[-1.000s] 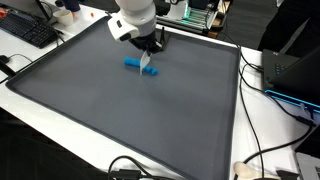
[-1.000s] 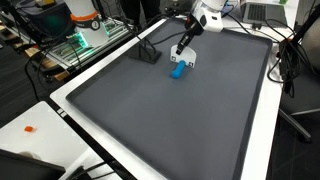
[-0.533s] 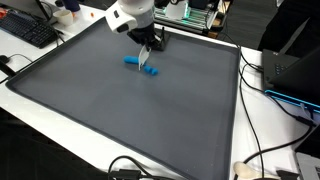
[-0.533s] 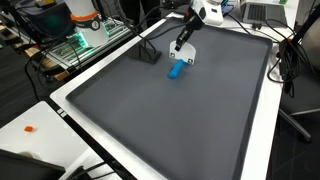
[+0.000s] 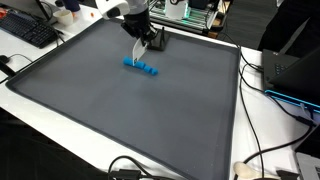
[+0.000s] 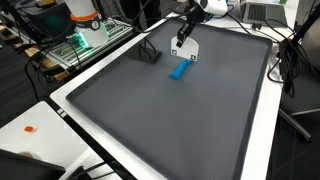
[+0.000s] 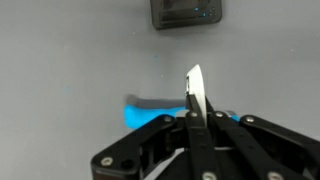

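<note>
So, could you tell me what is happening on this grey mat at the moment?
The robot's end effector is closed on a thin white piece and holds it just over a blue block, which lies flat on the dark grey mat. Whether the white piece touches the block is hard to tell. A small black box sits on the mat a little beyond them.

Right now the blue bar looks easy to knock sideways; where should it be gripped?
Probably at its middle, from straight above, jaws across its narrow width: the blue bar lies flat on the grey mat, long sides free. The gripper pinches a white piece.
</note>
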Robot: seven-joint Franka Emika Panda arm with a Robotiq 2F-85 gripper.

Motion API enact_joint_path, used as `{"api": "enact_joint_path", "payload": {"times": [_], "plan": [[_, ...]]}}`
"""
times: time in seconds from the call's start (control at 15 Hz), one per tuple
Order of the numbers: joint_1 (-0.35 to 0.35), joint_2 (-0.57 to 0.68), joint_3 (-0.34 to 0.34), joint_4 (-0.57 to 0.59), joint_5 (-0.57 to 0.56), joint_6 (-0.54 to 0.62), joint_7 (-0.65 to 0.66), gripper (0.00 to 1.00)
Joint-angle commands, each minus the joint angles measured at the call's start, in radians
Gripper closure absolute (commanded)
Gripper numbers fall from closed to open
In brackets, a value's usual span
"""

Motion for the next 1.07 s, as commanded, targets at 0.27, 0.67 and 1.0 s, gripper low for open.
{"api": "enact_joint_path", "payload": {"times": [0.27, 0.67, 1.0], "plan": [[-0.020, -0.001, -0.007, -0.025, 0.001, 0.038, -0.010, 0.99], [-0.017, 0.028, -0.009, -0.015, -0.005, 0.070, -0.008, 0.99], [-0.014, 0.050, -0.013, -0.009, -0.017, 0.095, -0.007, 0.99]]}}
